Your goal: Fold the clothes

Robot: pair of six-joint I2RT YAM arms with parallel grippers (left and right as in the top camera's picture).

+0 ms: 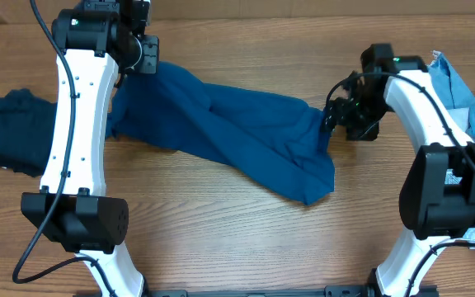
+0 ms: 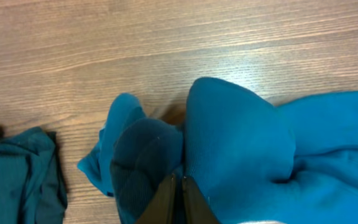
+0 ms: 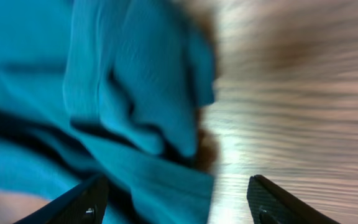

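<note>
A wooden worktop (image 1: 246, 239) seen from above, with a robot arm at each side. A large blue garment (image 1: 237, 136) lies stretched across the middle, rumpled and twisted, running from the far left corner down to a loose end near the right arm.

The left pincer (image 2: 179, 190) is pressed together on a bunched corner of the blue garment at its far left end, and the cloth bulges around the tips. The right pincer (image 3: 176, 199) stands wide apart just over the garment's right edge, gripping nothing. A navy garment (image 1: 11, 132) sits in a heap at the left edge of the worktop, and pale denim (image 1: 460, 82) lies behind the right arm.

The blue knit looks soft, light and limp, so it would likely sag, stretch and drag along the wood rather than keep its shape. A hem or corner at the right edge seems the surest hold, taking only one layer so that the cloth can be pulled flat.
</note>
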